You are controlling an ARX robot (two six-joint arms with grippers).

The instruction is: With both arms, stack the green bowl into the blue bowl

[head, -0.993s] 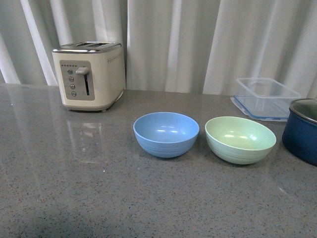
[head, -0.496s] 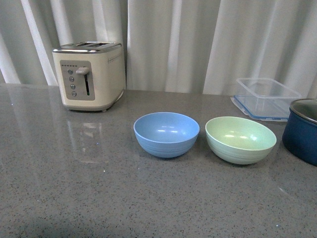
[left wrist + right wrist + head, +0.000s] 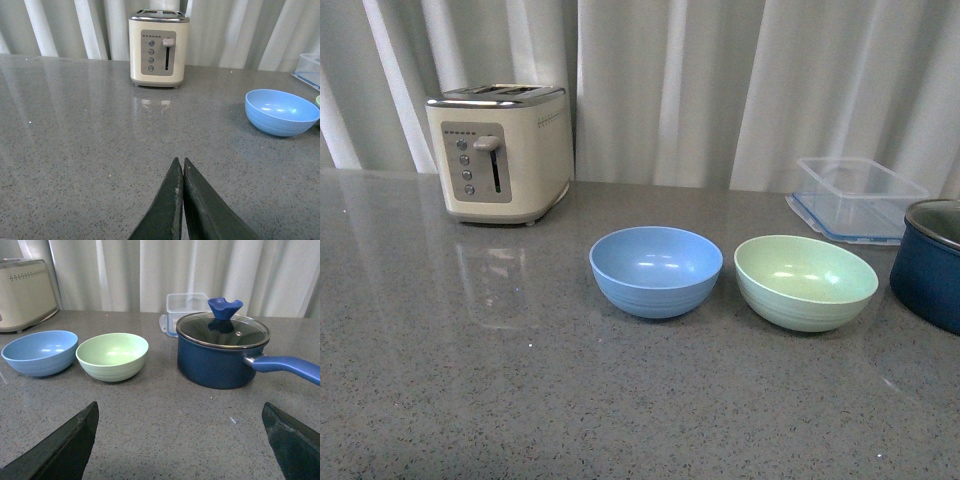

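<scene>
Front view: two bowls point(image 3: 656, 270) point(image 3: 806, 282), one toaster point(image 3: 500, 152)

Blue bowl point(image 3: 656, 271) upright, empty, green bowl point(image 3: 806, 282) just beside

Two bowls stand on the one grey counter point(image 3: 520, 400): one sky-blue bowl point(image 3: 656, 270) at the centre of the front view and one mint-green bowl point(image 3: 806, 282) just right of it. There is one cream two-slot toaster point(image 3: 500, 152) in the upper left, one clear plastic food container point(image 3: 858, 190) in the upper right and one dark navy saucepan point(image 3: 930, 268) at the right edge. In the right wrist view the saucepan carries one glass lid point(image 3: 223, 331) with one blue knob point(image 3: 224, 306).
</scene>
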